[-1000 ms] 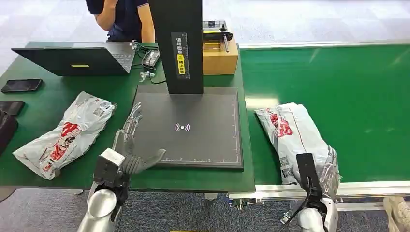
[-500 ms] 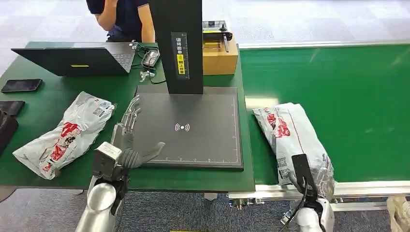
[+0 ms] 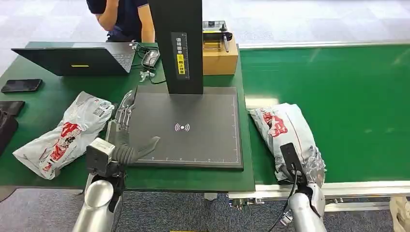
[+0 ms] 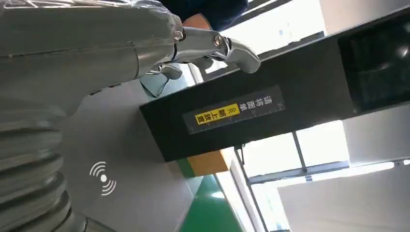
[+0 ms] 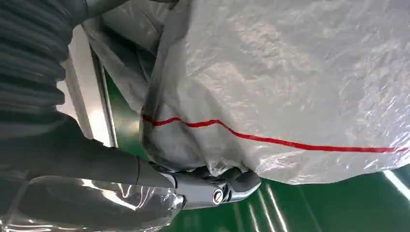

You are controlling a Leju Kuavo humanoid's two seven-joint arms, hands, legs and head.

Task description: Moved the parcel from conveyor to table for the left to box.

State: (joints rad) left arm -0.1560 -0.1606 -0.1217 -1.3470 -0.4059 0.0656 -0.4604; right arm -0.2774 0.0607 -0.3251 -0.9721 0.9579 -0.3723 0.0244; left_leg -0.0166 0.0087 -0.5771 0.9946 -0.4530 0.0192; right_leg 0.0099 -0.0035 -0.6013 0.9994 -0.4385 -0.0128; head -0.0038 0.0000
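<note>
Black scanner pad (image 3: 188, 128) at table (image 3: 43, 96) centre, with black upright column (image 3: 176, 46) rising from its far edge. Cardboard box (image 3: 220, 58) behind the column. Open laptop (image 3: 75, 60) at far left, dark phone (image 3: 21, 85) beside it near the table's left edge. Person in dark shirt (image 3: 123, 17) seated behind the table. 2nd grey mailer bag (image 3: 65, 135) lying on the table, left of the pad.

Left arm entering from below, forearm silver, left hand (image 3: 126, 133) extended over the pad's left edge. Fingers spread and straight, thumb angled toward pad centre; nothing held, hand released. Left wrist view: fingertips (image 4: 237, 48) beside the column's edge.

Right arm entering from below at the conveyor's near edge. Right hand (image 3: 309, 166) grasping the parcel (image 3: 285, 133) at its near end. Right wrist view: fingers (image 5: 227, 186) nearly straight along the side of the crinkled plastic.

Parcel located on green conveyor (image 3: 338, 96), just right of the table edge, near end gripped, far end resting on the belt.
</note>
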